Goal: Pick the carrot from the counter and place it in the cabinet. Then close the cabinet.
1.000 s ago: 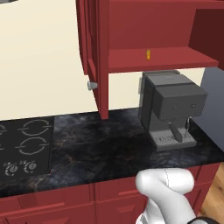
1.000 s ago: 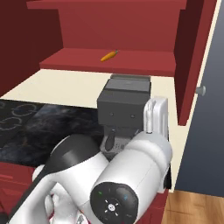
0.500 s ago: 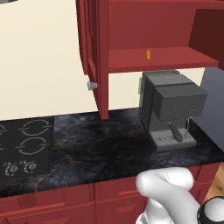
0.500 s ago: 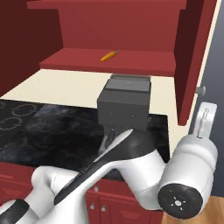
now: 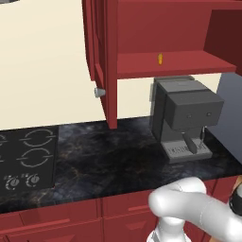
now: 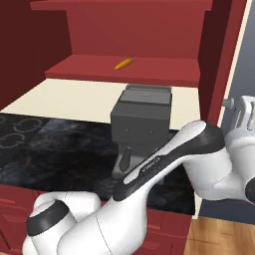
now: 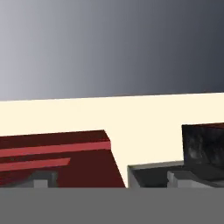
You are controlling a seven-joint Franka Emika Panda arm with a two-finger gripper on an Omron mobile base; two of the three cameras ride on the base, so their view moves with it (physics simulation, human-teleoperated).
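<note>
The orange carrot [image 5: 159, 58] lies on the red inner shelf of the open cabinet [image 5: 189, 64], above the coffee machine. From the right base view the carrot [image 6: 124, 63] lies slanted on the same shelf, inside the cabinet [image 6: 164, 72]. The black counter [image 5: 118, 156] runs below. My arm reaches right across the counter's front, and its hand [image 6: 245, 112] sits beside the grey knob [image 6: 228, 103] of the right door. In the hand view my gripper [image 7: 111, 181] is open, fingertips [image 7: 43, 179] wide apart and holding nothing.
A dark grey coffee machine [image 5: 186, 118] stands on the counter under the shelf. The left cabinet door [image 5: 106, 61] hangs open with its knob [image 5: 99, 92] over the counter. The stovetop [image 5: 28, 156] lies at the left. Red drawer fronts [image 5: 71, 220] line the counter's front.
My arm has swung from in front of the coffee machine to the right, bringing the hand beside the right door. The carrot has stayed on the shelf.
</note>
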